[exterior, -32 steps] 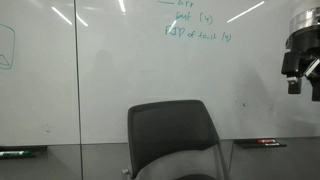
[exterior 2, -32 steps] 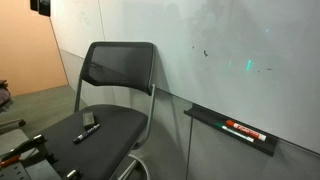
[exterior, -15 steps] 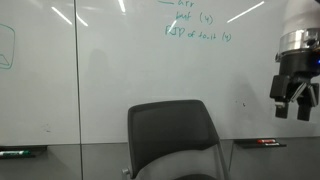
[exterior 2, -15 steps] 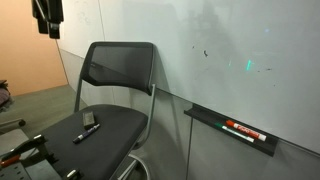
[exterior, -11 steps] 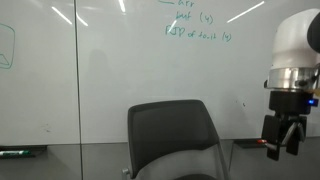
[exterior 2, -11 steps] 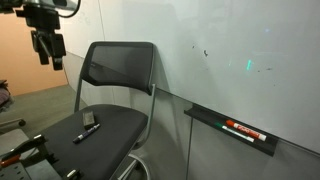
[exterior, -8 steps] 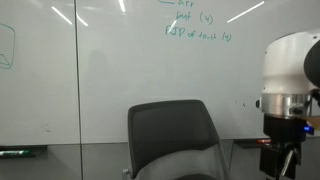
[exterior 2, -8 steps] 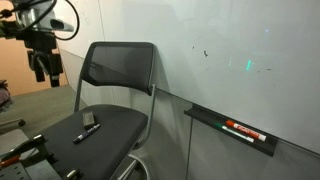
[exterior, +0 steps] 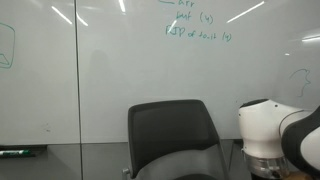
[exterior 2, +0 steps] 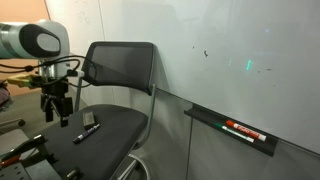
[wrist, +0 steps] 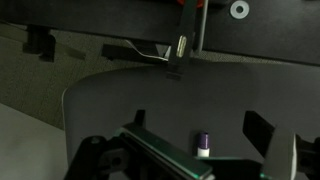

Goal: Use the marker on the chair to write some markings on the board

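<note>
The dark grey chair [exterior: 170, 125] stands against the white board [exterior: 100, 70], which has green handwriting at the top. In an exterior view the small dark marker [exterior 2: 85, 133] lies on the chair's seat [exterior 2: 110, 125], below the board [exterior 2: 220, 40]. My gripper [exterior 2: 57, 115] hangs open just above the seat's near-left edge, a little left of the marker and apart from it. In the wrist view the seat [wrist: 120, 100] fills the middle of the frame. A short marker end with a purple cap [wrist: 203, 143] shows between my spread fingers [wrist: 197, 124].
A tray [exterior 2: 205, 117] on the wall under the board holds a red-and-white marker [exterior 2: 240, 129]. A small grey object [exterior 2: 90, 118] lies on the seat beside the marker. Dark equipment [exterior 2: 20, 155] sits low beside the chair. My white arm [exterior: 265, 125] stands beside the chair.
My arm has come down from high in front of the board to just above the chair seat. The gripper has stayed open. The marker has not moved.
</note>
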`<state>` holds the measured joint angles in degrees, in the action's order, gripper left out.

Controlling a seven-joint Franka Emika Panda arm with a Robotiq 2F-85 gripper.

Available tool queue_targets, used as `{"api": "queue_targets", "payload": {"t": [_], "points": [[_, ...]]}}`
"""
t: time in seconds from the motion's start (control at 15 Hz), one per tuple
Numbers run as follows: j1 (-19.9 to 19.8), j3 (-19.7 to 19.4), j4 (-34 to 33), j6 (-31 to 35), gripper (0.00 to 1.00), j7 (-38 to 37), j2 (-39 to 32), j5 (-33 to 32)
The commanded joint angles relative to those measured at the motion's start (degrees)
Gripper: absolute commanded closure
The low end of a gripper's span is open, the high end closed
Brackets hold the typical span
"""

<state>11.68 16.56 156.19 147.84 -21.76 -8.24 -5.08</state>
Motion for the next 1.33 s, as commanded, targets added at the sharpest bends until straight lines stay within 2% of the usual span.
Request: {"api": "queue_targets", "payload": {"t": [0.0, 0.13, 0.27, 0.33, 0.6, 1.27], "points": [[1.73, -6.98, -8.88, 5.63, 0.00, -0.42, -14.72, -5.61], [4.39, -11.31, -14.71, 9.87, 0.00, -0.25, -22.11, -8.18], [3.49, -10.58, -19.78, 11.10, 0.00, 3.40, -27.62, -3.79], [1.59, -8.17, -21.34, 10.66, 0.00, 5.46, -29.19, -0.45], [3.53, -8.33, -24.09, 8.80, 0.00, 6.88, -30.25, 3.06], [3.23, -5.47, -25.19, 9.40, 0.00, 10.51, -34.10, 5.84]]}}
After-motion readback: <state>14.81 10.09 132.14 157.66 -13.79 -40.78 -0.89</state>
